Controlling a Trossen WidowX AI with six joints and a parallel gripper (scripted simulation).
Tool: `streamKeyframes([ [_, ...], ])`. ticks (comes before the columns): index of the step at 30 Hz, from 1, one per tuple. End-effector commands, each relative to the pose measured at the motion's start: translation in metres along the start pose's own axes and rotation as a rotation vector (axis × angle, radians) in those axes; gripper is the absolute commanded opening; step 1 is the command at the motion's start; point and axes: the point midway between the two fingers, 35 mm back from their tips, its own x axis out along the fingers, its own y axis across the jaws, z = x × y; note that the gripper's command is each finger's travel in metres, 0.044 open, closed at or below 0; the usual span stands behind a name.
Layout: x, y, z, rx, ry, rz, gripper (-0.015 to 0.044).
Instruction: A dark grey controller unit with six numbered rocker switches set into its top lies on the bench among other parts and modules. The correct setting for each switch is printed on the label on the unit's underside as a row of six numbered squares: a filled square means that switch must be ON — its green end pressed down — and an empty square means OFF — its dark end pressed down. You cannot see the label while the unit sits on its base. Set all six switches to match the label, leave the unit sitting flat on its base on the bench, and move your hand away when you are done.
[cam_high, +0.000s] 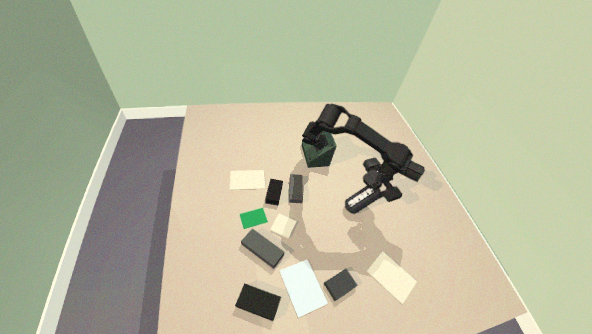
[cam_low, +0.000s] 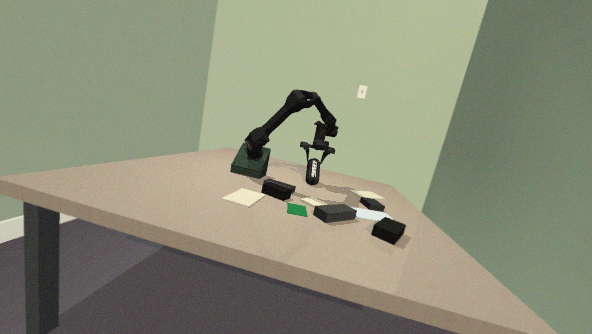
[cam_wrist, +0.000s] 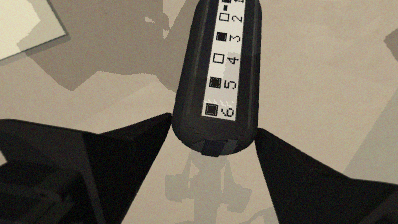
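Observation:
The dark grey controller unit (cam_high: 354, 206) (cam_low: 313, 180) (cam_wrist: 195, 95) is held in the air above the bench, underside showing. In the wrist view its label (cam_wrist: 230, 72) shows square 2 empty, 3 filled, 4 empty, 5 filled and 6 filled. Square 1 is cut off by the top edge, and its visible part looks dark. My gripper (cam_high: 378, 189) (cam_low: 314, 161) (cam_wrist: 213, 125) is shut on the unit, with one fingertip against each long side near the 6 end. The rocker switches face away and are hidden.
On the bench (cam_high: 215, 135) (cam_low: 150, 200) lie dark blocks (cam_high: 262, 248) (cam_high: 258, 301) (cam_high: 340, 284) (cam_high: 274, 191) (cam_high: 296, 188), a green card (cam_high: 253, 218) (cam_low: 297, 209), a pale blue sheet (cam_high: 303, 288) and cream pieces (cam_high: 247, 179) (cam_high: 392, 277) (cam_high: 284, 225). The arm's green base (cam_high: 320, 156) (cam_low: 249, 164) stands at the back.

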Motion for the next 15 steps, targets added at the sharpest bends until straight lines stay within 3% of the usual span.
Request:
streamKeyframes([
  [1,-0.0027,0.0004,0.0063,-0.005,-0.007,0.002,0.0336],
  [15,-0.0077,0.0005,0.015,-0.005,-0.008,0.001,0.0335],
])
